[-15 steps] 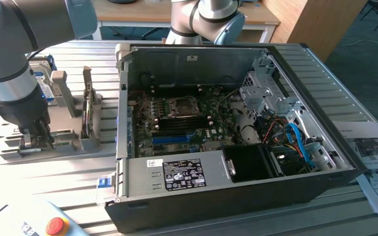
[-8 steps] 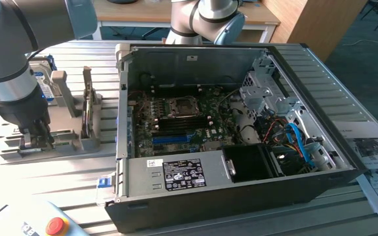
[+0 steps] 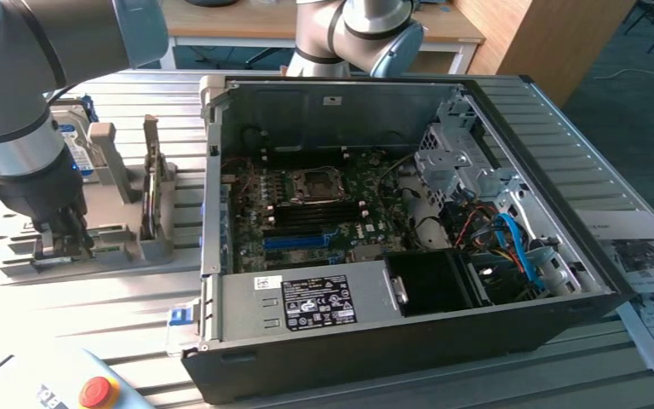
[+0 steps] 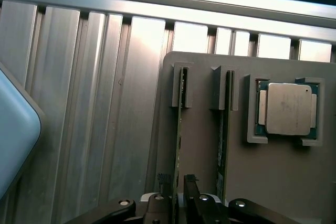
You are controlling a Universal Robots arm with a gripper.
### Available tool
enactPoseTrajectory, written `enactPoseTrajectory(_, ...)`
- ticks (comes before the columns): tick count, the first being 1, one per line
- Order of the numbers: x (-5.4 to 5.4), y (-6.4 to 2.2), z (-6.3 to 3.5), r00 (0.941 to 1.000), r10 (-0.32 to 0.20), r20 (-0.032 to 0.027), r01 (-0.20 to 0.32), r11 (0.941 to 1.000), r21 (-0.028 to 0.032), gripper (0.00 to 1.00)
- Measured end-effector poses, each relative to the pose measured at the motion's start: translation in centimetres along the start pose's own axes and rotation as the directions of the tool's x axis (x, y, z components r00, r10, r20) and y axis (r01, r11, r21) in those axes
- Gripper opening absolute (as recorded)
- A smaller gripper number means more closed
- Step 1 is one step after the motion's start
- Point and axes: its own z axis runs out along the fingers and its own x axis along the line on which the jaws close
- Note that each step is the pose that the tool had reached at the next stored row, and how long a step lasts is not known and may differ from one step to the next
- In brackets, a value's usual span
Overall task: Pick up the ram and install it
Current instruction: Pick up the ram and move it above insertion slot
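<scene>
Standing edge-on in grey holder (image 4: 202,145): ram (image 4: 179,129), one end hidden behind gripper (image 4: 177,181). Grip state: cannot tell.

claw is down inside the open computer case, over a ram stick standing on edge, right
Not quite. The exterior view shows the claw outside the open computer case, down at the gray holder on that view's left. It is over a ram stick standing on edge there.
</scene>
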Motion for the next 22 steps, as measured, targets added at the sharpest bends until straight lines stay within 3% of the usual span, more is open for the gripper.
enactPoseTrajectory(16,0.00,0.00,0.00,1.0000,0.000,0.0000,0.000,1.0000,0.0000,0.24)
enactPoseTrajectory(18,0.00,0.00,0.00,1.0000,0.000,0.0000,0.000,1.0000,0.0000,0.23)
enactPoseTrajectory(20,0.00,0.00,0.00,1.0000,0.000,0.0000,0.000,1.0000,0.0000,0.12)
enactPoseTrajectory(22,0.00,0.00,0.00,1.0000,0.000,0.0000,0.000,1.0000,0.0000,0.12)
